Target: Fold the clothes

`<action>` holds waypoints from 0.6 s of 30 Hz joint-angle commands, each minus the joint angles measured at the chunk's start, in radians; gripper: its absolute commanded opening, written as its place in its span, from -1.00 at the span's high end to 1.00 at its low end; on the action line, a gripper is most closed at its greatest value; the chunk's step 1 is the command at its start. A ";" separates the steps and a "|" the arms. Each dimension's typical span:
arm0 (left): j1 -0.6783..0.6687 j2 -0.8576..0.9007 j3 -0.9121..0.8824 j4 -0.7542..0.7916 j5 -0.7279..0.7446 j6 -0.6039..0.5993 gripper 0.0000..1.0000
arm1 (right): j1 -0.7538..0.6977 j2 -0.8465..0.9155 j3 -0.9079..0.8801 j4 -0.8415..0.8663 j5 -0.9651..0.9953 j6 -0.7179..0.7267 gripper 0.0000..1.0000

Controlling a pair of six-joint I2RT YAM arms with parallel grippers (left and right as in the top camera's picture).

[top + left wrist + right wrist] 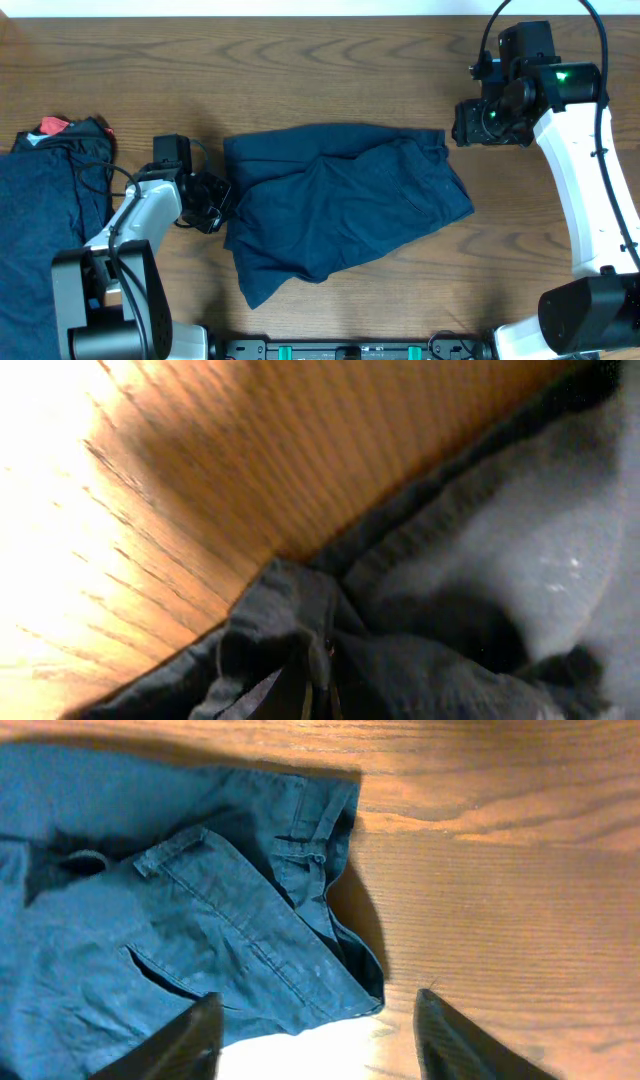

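Observation:
Dark navy shorts (340, 205) lie spread and wrinkled in the middle of the table. My left gripper (215, 203) is at their left edge, shut on a bunched fold of the navy fabric (300, 650). My right gripper (478, 122) hovers just off the shorts' upper right corner, open, with nothing between its fingers (185, 1045); the waistband corner (330, 940) lies under and to the left of them. More navy clothes (45, 215) are heaped at the left edge, a red piece (53, 126) peeking out on top.
Bare wooden tabletop (330, 70) runs along the far side and to the right of the shorts. The arms' bases (350, 350) stand at the near edge.

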 commanded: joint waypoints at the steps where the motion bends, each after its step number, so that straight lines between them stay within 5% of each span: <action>1: -0.012 -0.075 0.016 -0.011 0.020 0.055 0.88 | 0.010 0.001 -0.006 0.011 0.002 -0.011 -0.20; 9: -0.050 -0.196 0.016 -0.016 -0.006 0.060 0.88 | 0.023 0.096 -0.075 0.121 -0.082 -0.048 -0.59; 18: -0.050 -0.198 0.016 -0.024 -0.008 0.071 0.88 | 0.088 0.320 -0.088 0.280 -0.216 -0.063 -0.52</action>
